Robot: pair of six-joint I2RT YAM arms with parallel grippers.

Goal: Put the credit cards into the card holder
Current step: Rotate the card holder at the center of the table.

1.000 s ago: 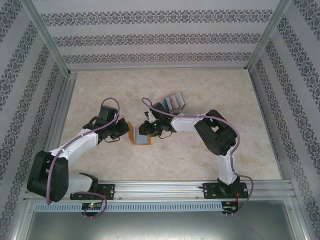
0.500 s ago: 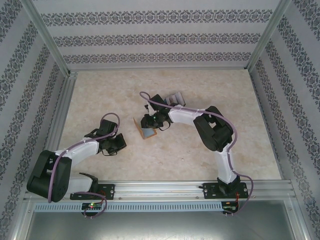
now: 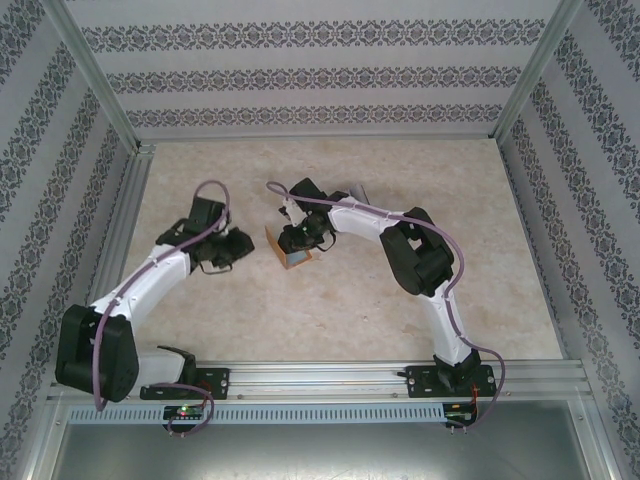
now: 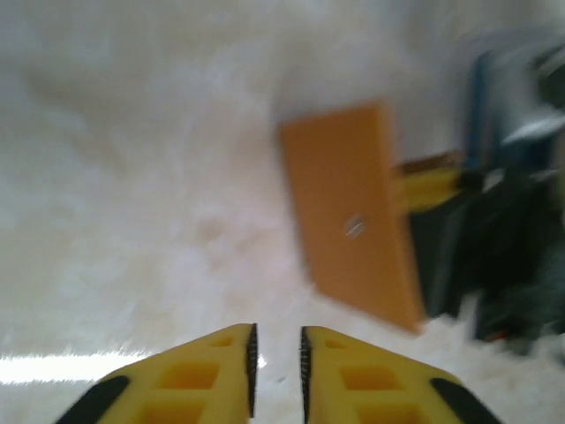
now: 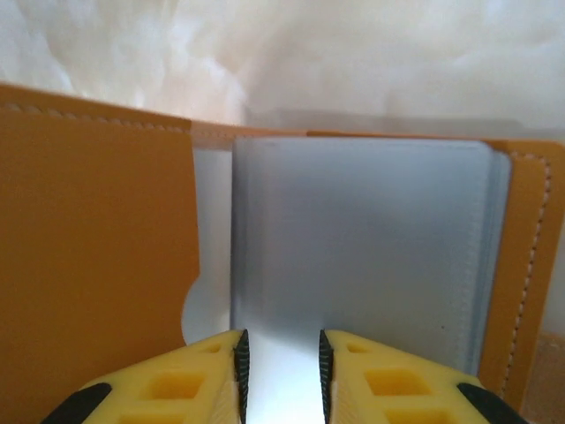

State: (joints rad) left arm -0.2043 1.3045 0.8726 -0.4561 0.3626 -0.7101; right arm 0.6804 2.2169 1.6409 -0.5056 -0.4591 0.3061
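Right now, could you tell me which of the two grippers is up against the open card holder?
The right gripper: it sits at the clear pockets of the card holder, while the left gripper hangs apart, facing the orange cover.

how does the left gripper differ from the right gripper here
The left gripper is empty, fingers slightly parted; the right gripper is part open at the card holder's clear pocket. The left gripper sits apart from the card holder; the right gripper is right at it. Both have yellow fingers.

Patterned walls (image 3: 300,80), beige marbled tabletop (image 3: 250,310)
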